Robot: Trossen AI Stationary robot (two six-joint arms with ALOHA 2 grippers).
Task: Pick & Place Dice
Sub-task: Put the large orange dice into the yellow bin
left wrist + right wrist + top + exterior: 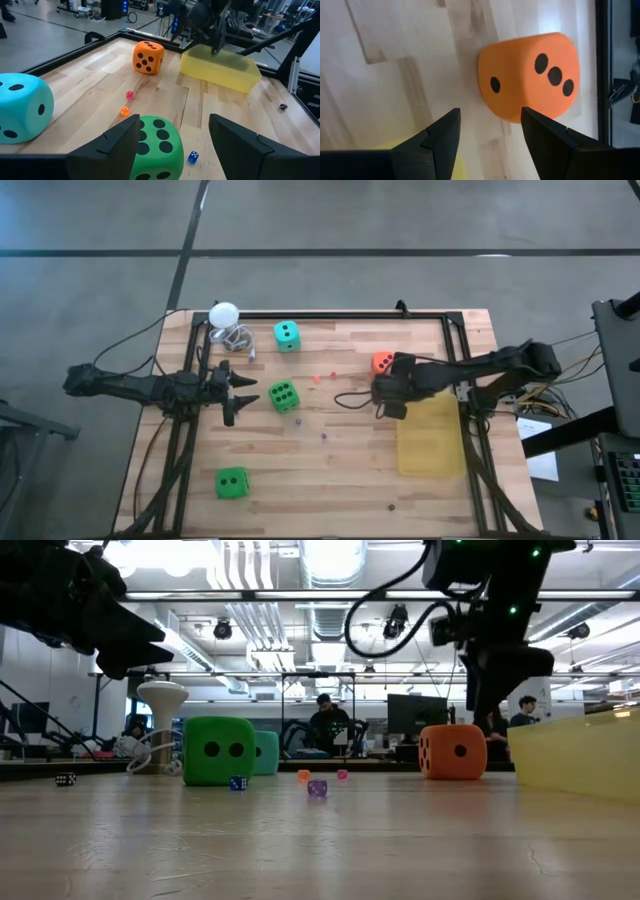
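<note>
Several soft dice lie on the wooden table. The orange-red die sits near the far right, the teal die at the far middle, one green die in the middle and another green die near the front left. My left gripper is open and hovers just left of the middle green die, pointing at it without touching. My right gripper is open and points down, raised above the table just nearer than the orange-red die.
A yellow bin stands on the table's right side, beside my right gripper. A white round-topped device with a white cable stands at the far left corner. Several tiny dice are scattered mid-table. A black frame rail edges the table.
</note>
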